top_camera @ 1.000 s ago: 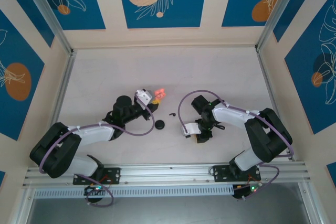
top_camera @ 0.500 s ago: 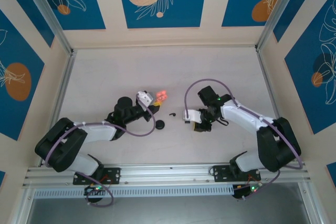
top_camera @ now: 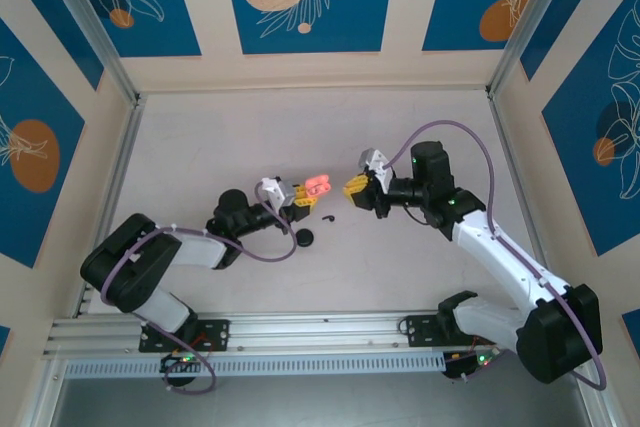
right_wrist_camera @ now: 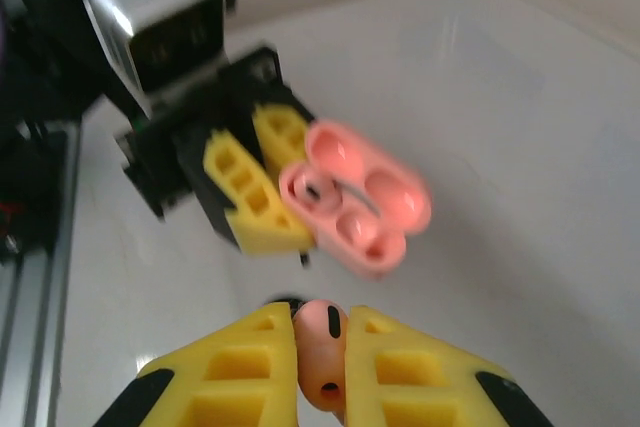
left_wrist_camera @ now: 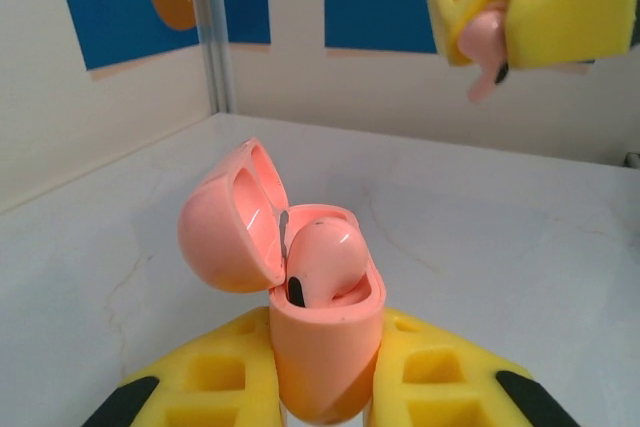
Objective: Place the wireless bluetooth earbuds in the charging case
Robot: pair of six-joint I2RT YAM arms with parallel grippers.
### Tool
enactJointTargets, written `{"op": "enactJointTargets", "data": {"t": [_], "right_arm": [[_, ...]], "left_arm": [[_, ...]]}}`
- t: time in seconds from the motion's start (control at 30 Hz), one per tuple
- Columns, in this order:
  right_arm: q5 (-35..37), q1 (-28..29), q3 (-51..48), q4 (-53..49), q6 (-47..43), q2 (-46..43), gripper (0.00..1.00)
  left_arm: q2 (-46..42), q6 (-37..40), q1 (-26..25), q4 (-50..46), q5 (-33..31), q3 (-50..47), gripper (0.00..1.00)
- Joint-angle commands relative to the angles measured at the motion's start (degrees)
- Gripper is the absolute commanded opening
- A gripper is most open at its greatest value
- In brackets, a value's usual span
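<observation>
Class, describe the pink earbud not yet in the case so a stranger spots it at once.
Find the right arm reaching over the middle of the table. Its yellow right claw is shut on a tiny pink earbud, just short of the open pink case in the left claw. Unlike the bud seated in that case, this one is gripped outside it.

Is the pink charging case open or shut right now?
Open: the charging case has its lid flipped back, one pink earbud seated inside.
</observation>
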Motion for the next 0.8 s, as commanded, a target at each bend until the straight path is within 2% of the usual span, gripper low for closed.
{"op": "enactJointTargets", "data": {"t": [0.0, 0.23, 0.77], "right_arm": [[-6.3, -0.3, -2.9, 15.5, 14.6, -1.3, 0.13], [-6.7, -0.2, -6.6, 30.3, 25.4, 0.0, 0.13], [-1.6, 3.2, -9.1, 46.0, 30.7, 9.5, 0.13]], "left_arm": [[0.1, -1.9, 0.4, 6.1, 3.3, 0.3, 0.13], [-0.2, -3.9, 0.4, 8.0, 3.3, 0.4, 0.14], [-0.8, -7.3, 0.5, 10.1, 3.7, 1.1, 0.13]]}}
